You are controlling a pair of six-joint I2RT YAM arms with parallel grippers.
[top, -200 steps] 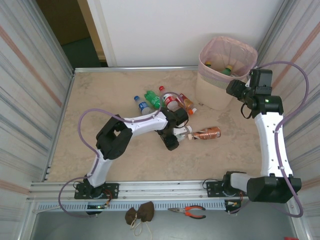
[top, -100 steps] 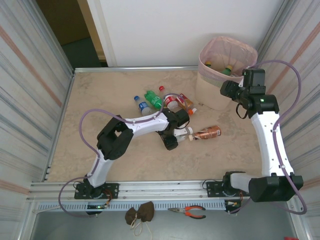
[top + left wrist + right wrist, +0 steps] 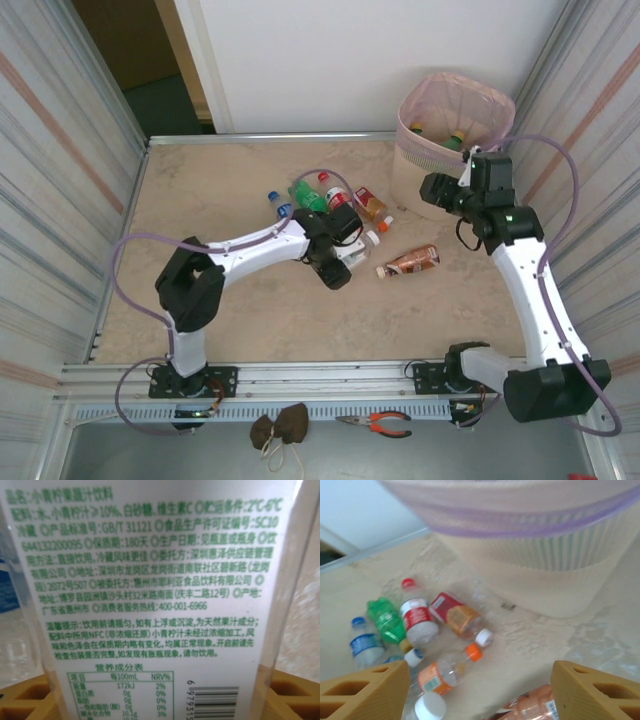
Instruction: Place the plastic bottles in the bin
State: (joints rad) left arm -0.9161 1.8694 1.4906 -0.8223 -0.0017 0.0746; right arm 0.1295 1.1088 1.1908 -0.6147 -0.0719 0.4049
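Note:
My left gripper (image 3: 338, 262) is shut on a plastic bottle with a white, green-printed label (image 3: 150, 580); its white cap (image 3: 372, 238) points right. Its tan fingers (image 3: 22, 700) flank the label. Other bottles lie behind it: a green one (image 3: 304, 196), a blue-capped one (image 3: 281, 208), a red-capped one (image 3: 336, 196) and a red-orange labelled one (image 3: 370, 204). A brown-orange bottle (image 3: 410, 261) lies apart to the right. My right gripper (image 3: 433, 188) hangs open and empty beside the bin (image 3: 418, 190), which holds bottles (image 3: 455, 140). Its wrist view looks down on an orange-capped bottle (image 3: 445, 669) and the bin wall (image 3: 535, 580).
Corrugated walls close in both sides of the beige floor (image 3: 200, 190). An open doorway (image 3: 130, 50) sits at the back left. Orange pliers (image 3: 385, 424) and a brown pouch (image 3: 280, 428) lie on the front ledge. Purple cables loop off both arms.
The left arm swung its elbow left and lifted the held bottle. The right gripper came down and left from the bin's rim to beside its wall.

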